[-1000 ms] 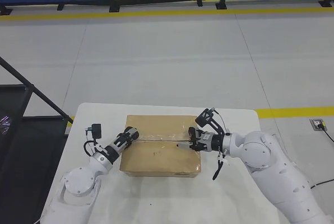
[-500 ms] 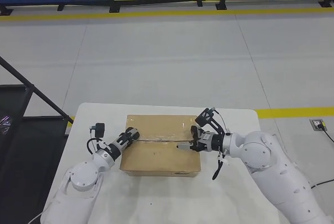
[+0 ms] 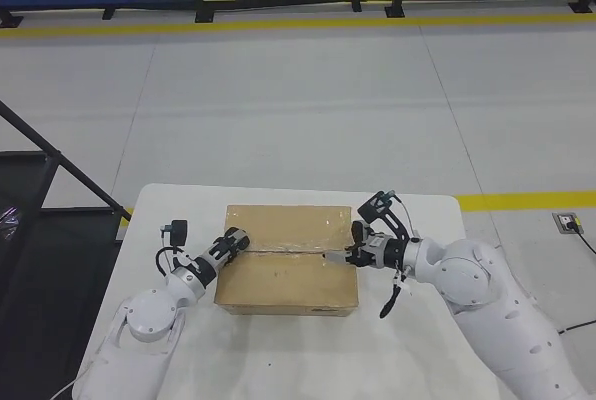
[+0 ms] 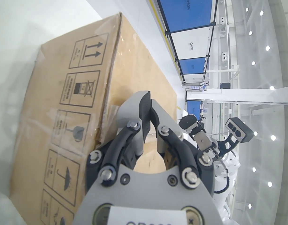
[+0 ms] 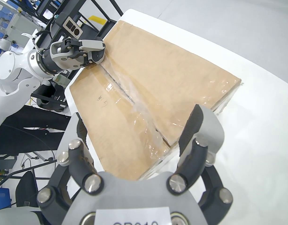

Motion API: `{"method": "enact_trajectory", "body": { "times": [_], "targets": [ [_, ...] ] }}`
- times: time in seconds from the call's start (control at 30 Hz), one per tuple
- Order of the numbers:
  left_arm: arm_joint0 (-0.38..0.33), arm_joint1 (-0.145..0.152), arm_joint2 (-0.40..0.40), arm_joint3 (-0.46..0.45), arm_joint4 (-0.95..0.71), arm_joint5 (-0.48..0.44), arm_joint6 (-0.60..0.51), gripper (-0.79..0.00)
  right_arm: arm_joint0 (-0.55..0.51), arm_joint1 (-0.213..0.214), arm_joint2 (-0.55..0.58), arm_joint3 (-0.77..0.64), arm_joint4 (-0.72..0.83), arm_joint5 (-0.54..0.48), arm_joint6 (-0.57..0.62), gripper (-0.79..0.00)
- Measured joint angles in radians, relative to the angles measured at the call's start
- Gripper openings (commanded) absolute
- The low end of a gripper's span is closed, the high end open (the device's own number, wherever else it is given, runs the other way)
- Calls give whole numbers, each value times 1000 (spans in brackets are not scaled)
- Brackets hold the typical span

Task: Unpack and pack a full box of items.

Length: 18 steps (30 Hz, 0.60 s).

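Box: the cardboard box (image 3: 288,257) sits closed at the centre of the top view, on the white tabletop (image 3: 178,205), with its long side running left to right in the frame.
Seam: the two top flaps meet along a seam (image 5: 115,80) that runs the length of the lid, and clear tape (image 5: 139,108) covers it.
My left end effector (image 3: 233,243): it is at the left end of the box in the top view, on the seam line. Its fingers are pressed together and I see nothing between them.
My right end effector (image 3: 356,255): it is at the right end of the box. Its fingers are spread wide, holding nothing, one on each side of the seam's end. I cannot tell whether they touch the cardboard.
Top view gives: both end effectors at once, facing each other across the lid.
Left wrist view gives: the box's end face with its column of printed pictograms (image 4: 85,90), which the other two views do not show. My closed fingertips are at that face's upper edge, and my right end effector is far off beyond the lid.
Right wrist view gives: the tape wrinkled and bunched along the seam, a small pen mark on the lid, and my left end effector side-on with its tips against the box edge where the seam ends.
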Motion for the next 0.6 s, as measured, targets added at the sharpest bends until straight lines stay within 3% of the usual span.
{"method": "enact_trajectory", "body": {
  "times": [0.27, 0.4, 0.6],
  "targets": [
    [3, 1, -1, -9, -14, -9, 12, -785, -27, 2, 32, -31, -12, 20, -96, 0],
    [28, 0, -14, -57, -46, -35, 46, -785, -63, 1, 37, -96, 22, -61, -164, 0],
    [92, 3, -68, -167, -116, -78, 87, -785, -26, -9, -12, -101, 108, -78, -70, 0]
  ]
}}
